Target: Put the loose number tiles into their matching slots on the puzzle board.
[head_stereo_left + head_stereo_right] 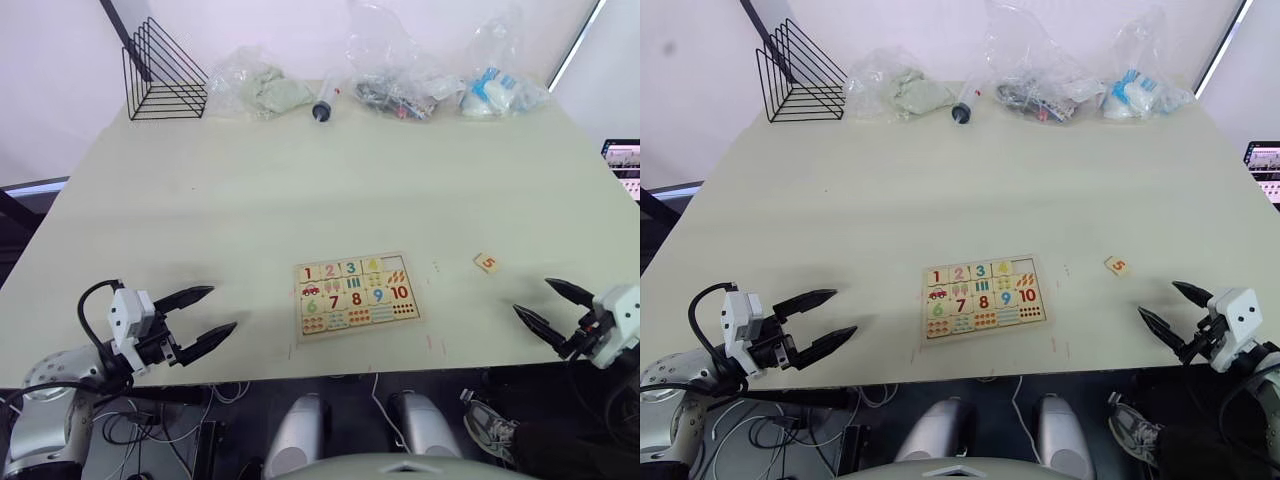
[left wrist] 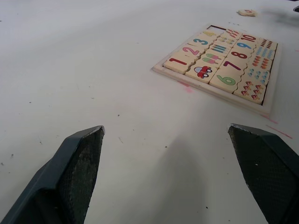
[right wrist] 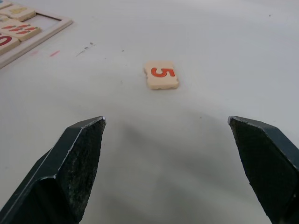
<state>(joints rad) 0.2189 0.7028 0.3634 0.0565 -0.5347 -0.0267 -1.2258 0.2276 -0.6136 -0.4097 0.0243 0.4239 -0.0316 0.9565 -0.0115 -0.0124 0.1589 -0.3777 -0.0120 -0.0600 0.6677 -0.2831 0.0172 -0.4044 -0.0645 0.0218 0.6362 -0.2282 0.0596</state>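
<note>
Your pale-wood puzzle board [image 1: 354, 294] looks nearly full, apparently one top-row slot [image 1: 394, 263] bare, while the loose red-5 wooden tile [image 3: 161, 74] lies just ahead of your spread, empty right gripper [image 3: 170, 175].

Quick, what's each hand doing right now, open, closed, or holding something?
Left hand: open, holding nothing.
Right hand: open, holding nothing; the 5 tile lies loose in front of it.

Your left gripper [image 1: 205, 313] hangs over the near edge of the table [image 1: 250, 190], at its left corner, with fingers spread wide and holding nothing. Your right gripper [image 1: 545, 303] hangs over the same edge at the right corner, also spread wide and holding nothing.
</note>
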